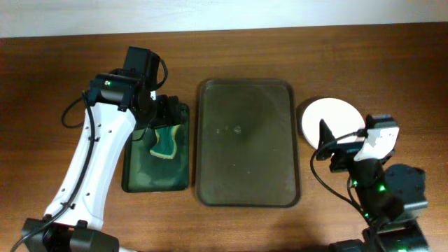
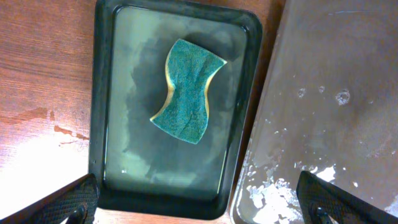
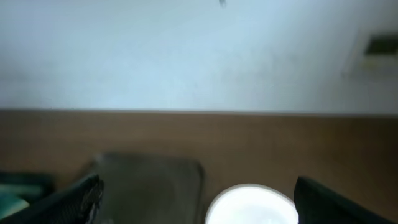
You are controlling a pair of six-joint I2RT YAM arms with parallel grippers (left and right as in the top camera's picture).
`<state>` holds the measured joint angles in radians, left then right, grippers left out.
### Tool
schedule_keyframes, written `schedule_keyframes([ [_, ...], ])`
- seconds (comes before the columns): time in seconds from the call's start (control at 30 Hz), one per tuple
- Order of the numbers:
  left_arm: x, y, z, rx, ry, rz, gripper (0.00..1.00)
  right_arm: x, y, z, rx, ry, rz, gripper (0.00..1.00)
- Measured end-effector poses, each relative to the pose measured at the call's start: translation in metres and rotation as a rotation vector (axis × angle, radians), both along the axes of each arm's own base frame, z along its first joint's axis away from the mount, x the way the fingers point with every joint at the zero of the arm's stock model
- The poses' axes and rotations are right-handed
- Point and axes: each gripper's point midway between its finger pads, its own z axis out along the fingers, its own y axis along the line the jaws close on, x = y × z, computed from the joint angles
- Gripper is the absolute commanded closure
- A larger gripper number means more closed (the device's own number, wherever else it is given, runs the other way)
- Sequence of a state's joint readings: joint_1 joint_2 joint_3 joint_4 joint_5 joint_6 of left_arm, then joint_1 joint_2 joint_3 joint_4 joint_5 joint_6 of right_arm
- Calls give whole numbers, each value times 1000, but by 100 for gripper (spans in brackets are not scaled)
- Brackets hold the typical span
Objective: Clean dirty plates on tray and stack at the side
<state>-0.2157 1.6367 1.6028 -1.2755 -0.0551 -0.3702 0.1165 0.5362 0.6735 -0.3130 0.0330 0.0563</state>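
Note:
The large olive-brown tray (image 1: 248,143) lies at the table's middle with no plates on it; its wet surface shows in the left wrist view (image 2: 336,93) and blurred in the right wrist view (image 3: 149,180). White plates (image 1: 330,120) sit stacked on the table right of the tray, plain white on top, also in the right wrist view (image 3: 252,205). My left gripper (image 1: 159,115) is open and empty above a teal sponge (image 2: 188,90). My right gripper (image 1: 334,143) is open and empty, just in front of the plate stack.
A smaller dark green tray (image 1: 159,150) lies left of the big tray and holds the sponge (image 1: 164,140); its wet floor shows in the left wrist view (image 2: 124,93). Bare wooden table surrounds everything. A pale wall rises behind the table.

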Motion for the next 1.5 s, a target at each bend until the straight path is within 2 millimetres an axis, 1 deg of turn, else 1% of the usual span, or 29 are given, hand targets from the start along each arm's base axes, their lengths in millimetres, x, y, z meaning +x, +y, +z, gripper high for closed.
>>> schedule_keyframes([
  [0.03, 0, 0, 0, 0, 0, 0, 0, -1, -4, -11, 8, -52, -10, 2],
  [0.07, 0, 0, 0, 0, 0, 0, 1, -5, -7, -27, 9, -57, -15, 2],
  [0.13, 0, 0, 0, 0, 0, 0, 1, -19, -10, -58, 14, -103, -20, 2],
  [0.17, 0, 0, 0, -1, -2, 0, 1, -24, -10, -67, 15, -132, -16, 2],
  [0.27, 0, 0, 0, -1, -1, 0, 1, -33, -9, -74, 22, -219, -11, 2],
  [0.37, 0, 0, 0, 0, 0, 0, 1, -27, -9, -84, 27, -284, -7, 2],
  [0.43, 0, 0, 0, 0, 0, 0, 1, -24, -8, -96, 26, -275, -8, 2],
  [0.53, 0, 0, 0, 0, 0, 0, 1, -23, -8, -99, 25, -266, -8, 2],
  [0.6, 0, 0, 0, 0, 0, 0, 1, -22, -8, -115, 21, -202, -7, 2],
  [0.67, 0, 0, 0, 0, 0, 0, 1, -23, -8, -139, 15, -105, -8, 2],
  [1.03, 0, 0, 0, 0, 0, 0, 1, -23, -8, -141, 14, -99, -9, 2],
  [1.13, -6, 2, 0, 9, 19, 1, 1, -23, -8, -141, 15, -99, -9, 2],
  [1.17, -7, 2, 3, 10, 5, -1, 1, -23, -8, -140, 15, -99, -9, 2],
  [1.2, -8, 3, 9, 8, -34, -1, 1, -23, -8, -141, 14, -98, -9, 2],
  [1.23, -10, 4, 23, -2, -102, 0, 1, -23, -8, -141, 14, -98, -8, 2],
  [1.27, -11, 5, 43, -16, -213, 4, 1, -23, -8, -141, 15, -97, -9, 2],
  [1.3, -16, 11, 64, -23, -330, 15, 1, -23, -8, -141, 15, -97, -8, 2],
  [1.33, -24, 14, 74, -25, -383, 21, 0, -23, -8, -141, 14, -97, -8, 2],
  [1.37, -48, 26, 80, -15, -486, 43, 1, -23, -8, -141, 15, -96, -8, 2],
  [1.4, -50, 28, 82, -15, -513, 49, 1, -23, -8, -141, 14, -96, -8, 2],
  [1.43, -44, 32, 87, -38, -652, 72, 1, -22, -8, -142, 15, -94, -9, 2],
  [1.5, -70, 52, 52, -26, -723, 125, 1, -22, -8, -142, 14, -92, -8, 2],
])
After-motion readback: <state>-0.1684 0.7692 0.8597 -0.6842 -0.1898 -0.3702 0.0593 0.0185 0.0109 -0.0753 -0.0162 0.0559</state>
